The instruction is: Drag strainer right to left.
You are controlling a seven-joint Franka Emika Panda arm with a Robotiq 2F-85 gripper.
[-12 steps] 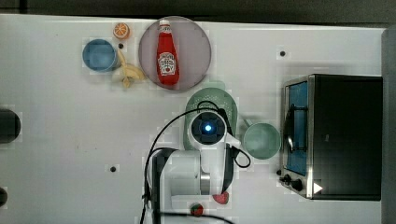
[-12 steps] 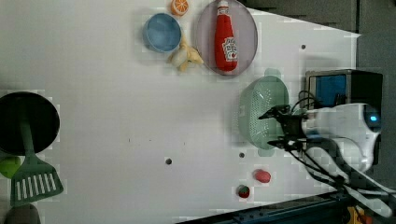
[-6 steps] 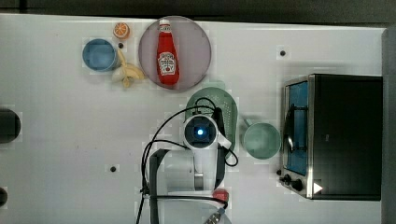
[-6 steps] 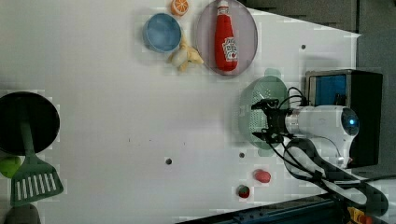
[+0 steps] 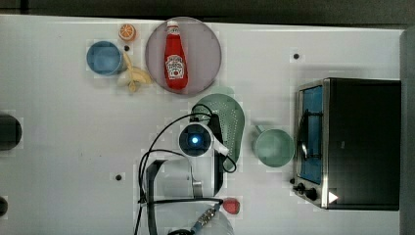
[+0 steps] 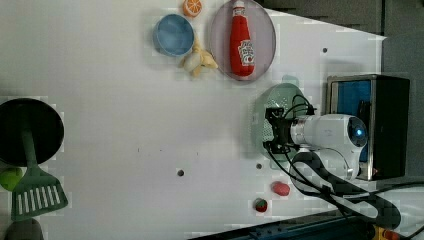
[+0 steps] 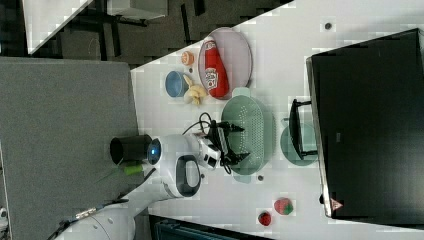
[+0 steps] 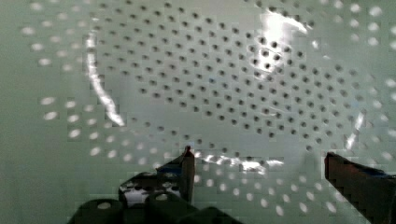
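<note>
since the earlier frames the arm had reached further out over the table (image 5: 58, 147), so that in the top view its wrist sat lower and more to the top view's left, over the near edge of the strainer (image 5: 230, 117). strainer itself had shifted slightly to the left, away from the green cup (image 5: 273, 147).

gripper (image 8: 257, 163) stood spread wide, nothing between the fingers. wrist view showed both fingertips (image 8: 187, 161) over the perforated floor of the strainer, apparently inside the basket. contact with the plastic could not be seen. right view showed the gripper (image 7: 227, 142) at the strainer's (image 7: 255, 135) long wall on the right view's left, fingers pointed toward the basket.

strainer lay just below the plate with the ketchup bottle (image 5: 175, 56) in the top view, with the green cup just beside it on the top view's right and the toaster oven (image 5: 357, 142) beyond. left view: strainer (image 6: 272, 107) between the plate and the arm's wrist, gripper (image 6: 274, 132) over its lower part.

progress, as judged: reach done, drag just begun. no grip or hooking of the rim yet visible. left to do: keep pulling the basket across toward the open table on the top view's left. that stretch held nothing in the way that i could see; blue cup (image 5: 103, 58), banana (image 5: 133, 76) and orange slice (image 5: 127, 32) sat well up from the likely path.
</note>
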